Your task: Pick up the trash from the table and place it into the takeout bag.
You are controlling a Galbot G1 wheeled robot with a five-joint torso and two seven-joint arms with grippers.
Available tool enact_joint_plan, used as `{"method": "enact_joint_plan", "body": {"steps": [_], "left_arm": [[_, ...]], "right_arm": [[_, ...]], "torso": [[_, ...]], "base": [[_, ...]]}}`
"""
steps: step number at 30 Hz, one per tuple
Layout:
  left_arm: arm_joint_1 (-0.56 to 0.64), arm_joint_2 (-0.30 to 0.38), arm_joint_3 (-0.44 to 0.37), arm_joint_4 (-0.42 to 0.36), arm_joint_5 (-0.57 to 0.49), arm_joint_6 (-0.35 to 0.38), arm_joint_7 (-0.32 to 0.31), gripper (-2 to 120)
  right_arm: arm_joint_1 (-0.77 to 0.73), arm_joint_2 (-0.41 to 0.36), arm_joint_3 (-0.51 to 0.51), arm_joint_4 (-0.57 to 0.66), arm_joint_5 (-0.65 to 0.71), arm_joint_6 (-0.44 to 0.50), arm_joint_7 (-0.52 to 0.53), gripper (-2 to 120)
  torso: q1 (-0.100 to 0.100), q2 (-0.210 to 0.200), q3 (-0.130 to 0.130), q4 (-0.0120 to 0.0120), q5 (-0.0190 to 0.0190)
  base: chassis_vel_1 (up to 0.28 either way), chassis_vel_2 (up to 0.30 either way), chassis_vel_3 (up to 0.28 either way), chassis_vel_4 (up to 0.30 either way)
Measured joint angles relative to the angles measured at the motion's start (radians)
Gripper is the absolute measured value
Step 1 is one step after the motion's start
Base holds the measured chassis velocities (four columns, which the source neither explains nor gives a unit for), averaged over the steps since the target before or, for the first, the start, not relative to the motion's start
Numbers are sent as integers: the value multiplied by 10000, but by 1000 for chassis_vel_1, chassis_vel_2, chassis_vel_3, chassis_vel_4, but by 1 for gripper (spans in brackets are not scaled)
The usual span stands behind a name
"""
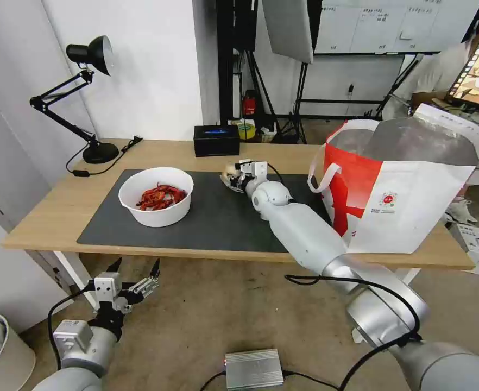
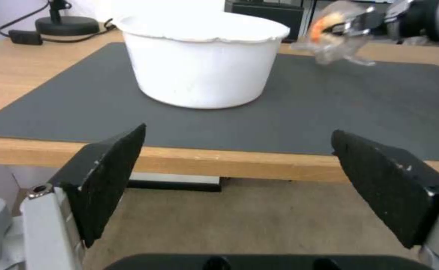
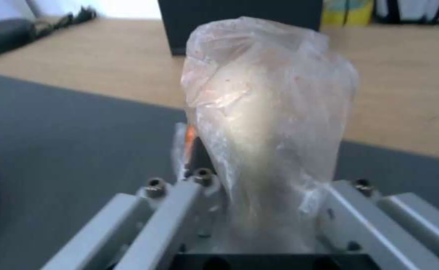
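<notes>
The right gripper (image 1: 238, 176) reaches over the dark mat (image 1: 218, 217), its fingers closed on a beige lump (image 3: 264, 123) wrapped in clear plastic, held just above the surface (image 1: 60, 206). The white bowl (image 1: 156, 196) of red scraps sits on the mat to its left; the takeout bag (image 1: 397, 201) stands open at the right. The left gripper (image 1: 134, 276) hangs in front of the surface's front edge, fingers spread wide and empty.

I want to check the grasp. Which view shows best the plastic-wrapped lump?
The right wrist view: the plastic-wrapped lump is close up in the right gripper. In the head and left wrist views it is small and far.
</notes>
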Motion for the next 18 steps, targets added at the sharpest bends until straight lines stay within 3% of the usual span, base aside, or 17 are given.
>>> {"method": "enact_joint_plan", "body": {"steps": [10, 18], "left_arm": [[-6, 146, -4, -85, -59, -5, -14, 100], [-185, 233, 159, 63, -112, 17, -30, 100]], "right_arm": [[-1048, -1836, -21, 3698, 449, -472, 1537, 4], [-1264, -2645, 30, 5832, 537, -982, 2594, 4]], "torso": [[0, 0, 0, -2, 0], [-1, 0, 0, 0, 0]], "base": [[0, 0, 0, 0], [0, 0, 0, 0]]}}
